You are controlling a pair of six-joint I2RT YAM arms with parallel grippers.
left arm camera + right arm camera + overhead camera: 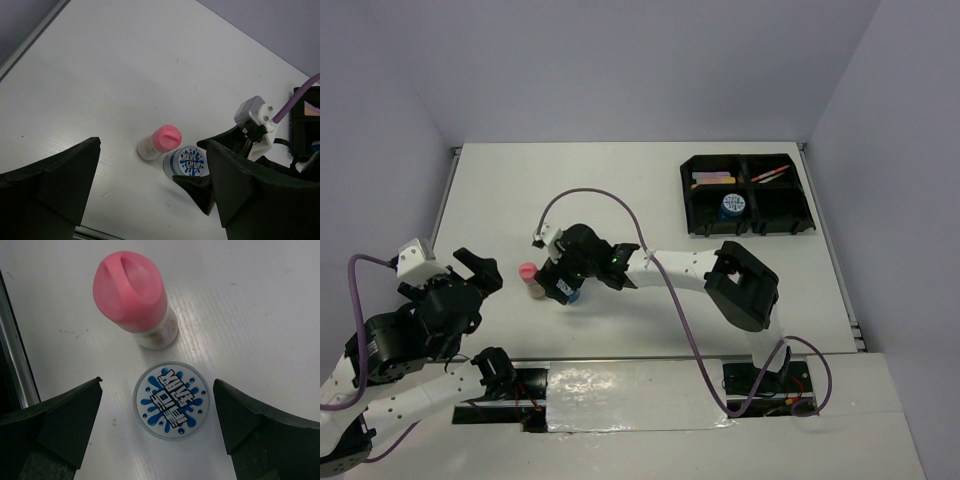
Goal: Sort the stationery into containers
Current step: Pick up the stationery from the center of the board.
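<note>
White table (600, 190): pink-capped bottle (131, 295) beside tub (171, 400)

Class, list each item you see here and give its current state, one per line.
Left gripper, open, empty.
Right gripper, open, empty.
Pink-capped bottle, upright on the table, capped.
Blue tub, lid on, on the table between the right gripper's fingers, ungripped.
Second blue tub, in the tray.

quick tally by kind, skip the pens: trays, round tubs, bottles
black tray: 1
round blue tubs: 2 (one loose, one inside the tray)
pink-capped bottle: 1
total: 4
</note>
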